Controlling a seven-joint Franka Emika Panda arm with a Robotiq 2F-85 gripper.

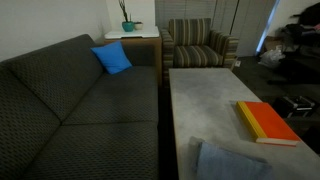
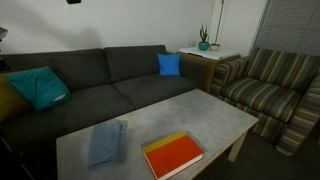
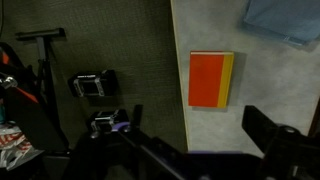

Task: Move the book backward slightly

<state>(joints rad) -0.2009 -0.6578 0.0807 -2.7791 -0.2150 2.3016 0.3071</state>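
Note:
The book (image 1: 268,122) has an orange-red cover and a yellow spine edge. It lies flat on the grey coffee table (image 1: 205,100), close to one edge, and shows in both exterior views (image 2: 174,155). In the wrist view the book (image 3: 211,80) lies beyond my gripper (image 3: 200,135), by the table's edge. The gripper's two dark fingers are spread wide and hold nothing. It is above the table and apart from the book. The arm does not show clearly in either exterior view.
A folded grey-blue cloth (image 2: 106,143) lies on the table beside the book. A dark sofa (image 2: 90,80) with a blue pillow (image 2: 169,64) and a teal pillow (image 2: 38,86) runs along the table. A striped armchair (image 2: 270,85) stands at one end. Camera gear (image 3: 90,85) stands on the carpet.

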